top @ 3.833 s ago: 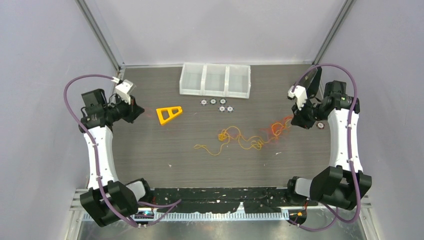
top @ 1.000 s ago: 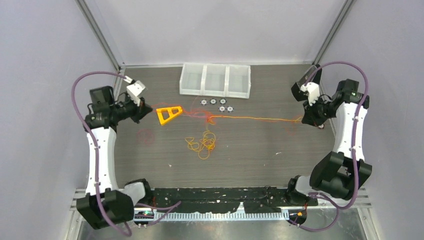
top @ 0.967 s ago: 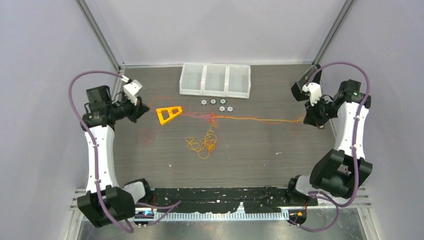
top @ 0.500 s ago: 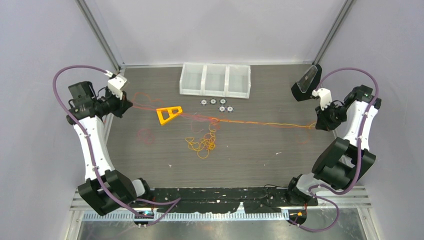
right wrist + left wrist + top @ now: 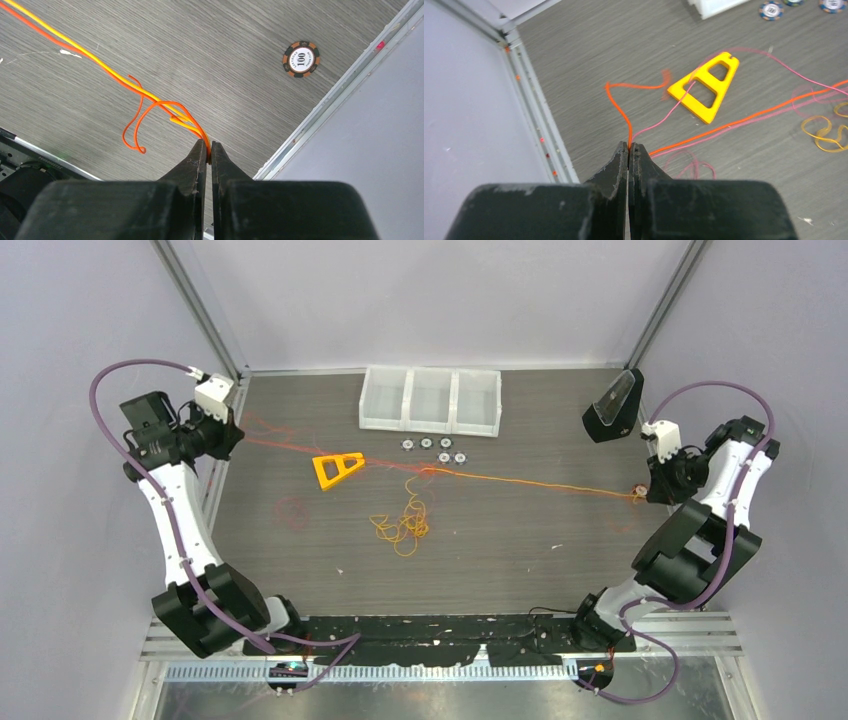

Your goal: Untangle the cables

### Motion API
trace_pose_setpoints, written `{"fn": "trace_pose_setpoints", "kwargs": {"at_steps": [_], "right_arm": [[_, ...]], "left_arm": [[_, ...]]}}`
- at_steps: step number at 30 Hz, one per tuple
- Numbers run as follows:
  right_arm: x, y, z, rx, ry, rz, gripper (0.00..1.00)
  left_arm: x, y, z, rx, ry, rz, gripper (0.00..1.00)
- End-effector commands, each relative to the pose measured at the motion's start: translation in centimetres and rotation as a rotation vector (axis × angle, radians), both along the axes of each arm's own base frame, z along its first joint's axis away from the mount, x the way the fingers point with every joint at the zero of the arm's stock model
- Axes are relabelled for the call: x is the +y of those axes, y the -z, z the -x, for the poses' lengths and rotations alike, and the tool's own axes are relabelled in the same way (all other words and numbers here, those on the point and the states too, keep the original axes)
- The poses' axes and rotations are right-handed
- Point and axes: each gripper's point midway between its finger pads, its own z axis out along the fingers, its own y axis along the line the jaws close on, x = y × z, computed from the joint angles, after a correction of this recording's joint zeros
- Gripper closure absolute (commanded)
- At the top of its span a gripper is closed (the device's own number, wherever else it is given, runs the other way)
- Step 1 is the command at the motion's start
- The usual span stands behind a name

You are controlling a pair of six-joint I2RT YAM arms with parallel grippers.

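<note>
A dark wood-grain table (image 5: 300, 560) is crossed almost from side to side by the cables (image 5: 520, 481), which are drawn into 1 nearly straight line between the 2 arms. The line is gathered into a small knot (image 5: 425, 472) near the middle. From this knot a loose yellow heap (image 5: 405, 525) trails towards the near edge and lies slack on the table.

The left gripper (image 5: 629, 146) is held at the far left edge. Its jaws are clenched on an orange strand and a thin pink-red strand. The right gripper (image 5: 206, 144) is held at the right edge, and its jaws are pinched on orange and yellow strands, with a short orange tail curling free.

A row of 3 clear bins (image 5: 430, 427) is set at the back. The yellow frame (image 5: 337, 467) lies just beside the taut line. The pink-red strand is seen passing across it, but whether it is threaded through cannot be told. A cluster of chips (image 5: 433, 448) lies just behind the knot.

The step in hand is judged to be pulling the knot apart. Little room is left outward on either side, so any further pull should be kept slow and level. The knot should be watched for tightening and the frame for being dragged. Both grips should be kept firm, since such thin strands can slip.
</note>
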Motion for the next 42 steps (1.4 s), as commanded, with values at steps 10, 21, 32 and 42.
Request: {"fn": "trace_pose_setpoints", "kwargs": {"at_steps": [10, 21, 32, 42], "right_arm": [[6.7, -5.3, -0.7, -0.078, -0.179, -0.113, 0.95], [12.1, -2.5, 0.5, -0.054, -0.31, -0.052, 0.95], [12.5, -0.4, 3.1, 0.11, -0.361, -0.078, 0.09], [17.8, -4.1, 0.3, 0.014, -0.339, -0.189, 0.05]], "left_arm": [[-15.0, -10.0, 3.6, -0.203, 0.406, 0.141, 1.0], [-21.9, -6.3, 6.8, 0.009, 0.46, 0.304, 1.0], [-14.8, 6.3, 6.1, 0.334, 0.246, 0.108, 0.17], [-4.5, 12.1, 6.2, 0.619, 0.07, 0.001, 0.0]]}}
